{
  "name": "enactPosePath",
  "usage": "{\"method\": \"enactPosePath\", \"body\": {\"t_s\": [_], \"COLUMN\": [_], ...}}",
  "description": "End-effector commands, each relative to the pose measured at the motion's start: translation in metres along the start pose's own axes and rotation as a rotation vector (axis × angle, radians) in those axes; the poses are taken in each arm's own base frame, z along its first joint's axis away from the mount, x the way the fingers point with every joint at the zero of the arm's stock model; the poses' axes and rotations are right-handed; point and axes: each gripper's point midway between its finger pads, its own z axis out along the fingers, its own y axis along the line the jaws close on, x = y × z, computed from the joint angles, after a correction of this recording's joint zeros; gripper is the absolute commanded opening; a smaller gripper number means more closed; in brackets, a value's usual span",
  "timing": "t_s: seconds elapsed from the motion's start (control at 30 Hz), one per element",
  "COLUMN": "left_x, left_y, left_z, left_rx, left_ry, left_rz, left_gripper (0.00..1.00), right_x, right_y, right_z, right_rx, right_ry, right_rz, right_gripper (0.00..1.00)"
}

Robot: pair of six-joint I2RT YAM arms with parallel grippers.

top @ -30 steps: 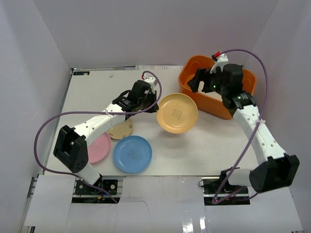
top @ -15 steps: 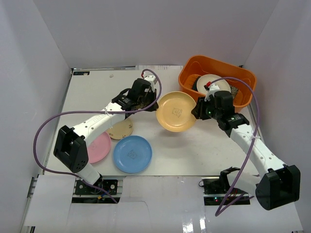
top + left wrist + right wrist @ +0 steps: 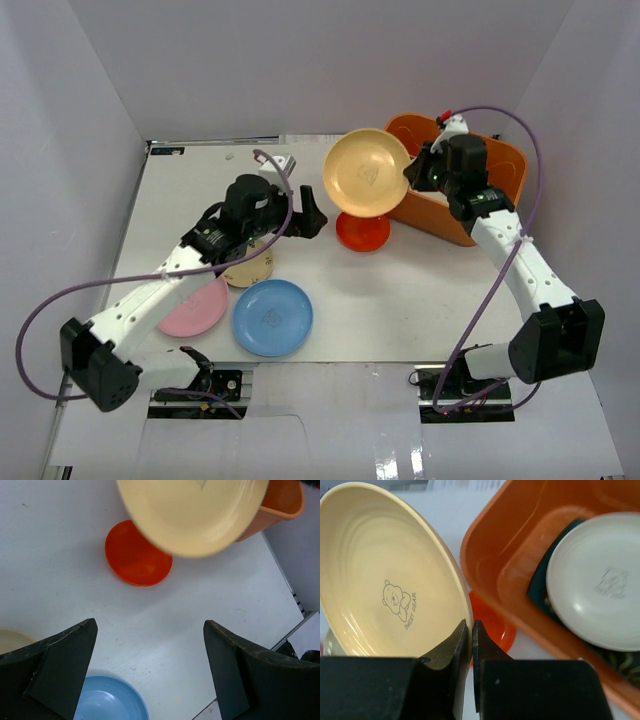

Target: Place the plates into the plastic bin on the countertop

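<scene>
My right gripper [image 3: 471, 630] is shut on the rim of the yellow-orange plate [image 3: 390, 580], which hangs tilted in the air [image 3: 368, 172] beside the left wall of the orange plastic bin [image 3: 440, 222]. In the bin a cream plate [image 3: 600, 580] lies on a square teal plate [image 3: 538, 582]. On the countertop [image 3: 430, 290] below the lifted plate rests a red plate [image 3: 362, 231]. My left gripper [image 3: 312, 215] stands open and holds nothing, left of the red plate [image 3: 137, 555].
A blue plate [image 3: 272, 317] and a pink plate [image 3: 195, 310] lie near the front left. A beige patterned plate [image 3: 250, 268] is partly under my left arm. White walls close in the sides and back.
My right gripper left the bin, shut on the yellow-orange plate's rim and raised it toward the bin, uncovering the red plate. My left gripper opened and drew back to the left.
</scene>
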Motion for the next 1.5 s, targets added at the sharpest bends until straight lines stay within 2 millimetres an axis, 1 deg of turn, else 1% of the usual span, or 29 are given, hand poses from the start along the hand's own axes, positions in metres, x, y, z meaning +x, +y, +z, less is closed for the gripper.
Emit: {"method": "enactPosePath", "body": {"t_s": [0.0,0.03,0.07,0.1,0.13,0.27,0.33,0.5,0.63,0.67,0.73,0.77,0.8,0.87,0.9,0.93,0.97,1.0,1.03,1.07,1.1,1.13,1.17,1.2,1.23,1.27,1.3,1.4,1.47], "left_x": [-0.010,-0.014,-0.002,-0.003,0.000,0.015,0.019,0.015,0.015,0.014,0.012,0.011,0.011,0.012,0.012,0.013,0.011,0.010,0.011,0.011,0.010,0.008,0.010,0.010,0.009,0.009,0.007,0.006,0.005], "left_y": [-0.004,-0.006,0.001,0.002,0.004,0.021,0.026,0.031,0.037,0.040,0.043,0.045,0.046,0.047,0.049,0.051,0.053,0.059,0.062,0.066,0.070,0.077,0.083,0.087,0.094,0.097,0.100,0.109,0.114], "left_z": [-0.035,-0.050,-0.051,-0.061,-0.064,-0.065,-0.064,-0.067,-0.071,-0.072,-0.074,-0.075,-0.074,-0.073,-0.072,-0.071,-0.071,-0.072,-0.071,-0.071,-0.072,-0.073,-0.072,-0.072,-0.074,-0.075,-0.076,-0.080,-0.082], "left_rx": [0.039,0.050,0.040,0.039,0.038,-0.012,-0.025,-0.042,-0.069,-0.086,-0.102,-0.114,-0.118,-0.126,-0.137,-0.147,-0.159,-0.190,-0.207,-0.227,-0.251,-0.293,-0.322,-0.345,-0.386,-0.403,-0.417,-0.462,-0.480], "left_ry": [-0.102,-0.139,-0.127,-0.155,-0.159,-0.174,-0.179,-0.231,-0.252,-0.258,-0.270,-0.276,-0.276,-0.273,-0.270,-0.268,-0.274,-0.282,-0.283,-0.286,-0.292,-0.301,-0.297,-0.298,-0.308,-0.311,-0.317,-0.330,-0.341], "left_rz": [0.032,0.044,0.049,0.055,0.072,0.100,0.105,0.106,0.108,0.106,0.106,0.102,0.100,0.099,0.098,0.095,0.091,0.085,0.077,0.074,0.068,0.063,0.057,0.056,0.051,0.047,0.045,0.041,0.034], "left_gripper": [0.98,0.98,0.98,0.98,0.98,0.98,0.98,0.98,0.98,0.98,0.98,0.98,0.98,0.98,0.98,0.98,0.98,0.98,0.98,0.98,0.98,0.98,0.98,0.98,0.98,0.98,0.98,0.98,0.98], "right_x": [-0.087,-0.105,-0.104,-0.105,-0.108,-0.081,-0.076,-0.045,-0.030,-0.033,-0.037,-0.046,-0.053,-0.066,-0.069,-0.061,-0.070,-0.061,-0.034,-0.032,-0.009,0.011,0.043,0.071,0.090,0.120,0.141,0.185,0.216], "right_y": [-0.035,-0.052,-0.069,-0.078,-0.097,-0.149,-0.177,-0.216,-0.231,-0.232,-0.229,-0.224,-0.216,-0.192,-0.172,-0.159,-0.138,-0.095,-0.076,-0.047,-0.003,0.015,0.034,0.070,0.087,0.097,0.124,0.166,0.174], "right_z": [0.000,-0.003,0.005,0.009,0.008,0.031,0.030,0.049,0.052,0.049,0.046,0.041,0.040,0.032,0.033,0.034,0.025,0.032,0.037,0.032,0.035,0.036,0.035,0.032,0.029,0.026,0.019,0.009,0.013], "right_rx": [0.133,0.181,0.227,0.244,0.282,0.359,0.397,0.438,0.468,0.480,0.469,0.456,0.434,0.368,0.331,0.308,0.271,0.188,0.142,0.074,-0.012,-0.052,-0.116,-0.205,-0.252,-0.279,-0.336,-0.440,-0.446], "right_ry": [-0.218,-0.255,-0.244,-0.242,-0.242,-0.166,-0.158,-0.068,-0.029,-0.038,-0.044,-0.061,-0.071,-0.096,-0.098,-0.085,-0.119,-0.099,-0.051,-0.067,-0.021,0.015,0.074,0.124,0.157,0.218,0.256,0.352,0.426], "right_rz": [0.021,0.029,0.042,0.051,0.068,0.139,0.193,0.268,0.285,0.279,0.275,0.267,0.261,0.239,0.212,0.194,0.162,0.117,0.099,0.064,0.020,0.006,-0.002,-0.019,-0.009,-0.015,-0.043,-0.104,-0.138], "right_gripper": [0.08,0.08,0.08,0.08,0.08,0.08,0.08,0.08,0.27,0.41,0.54,0.69,0.76,0.83,0.83,0.83,0.83,0.82,0.81,0.79,0.78,0.77,0.73,0.70,0.69,0.68,0.69,0.75,0.78]}}
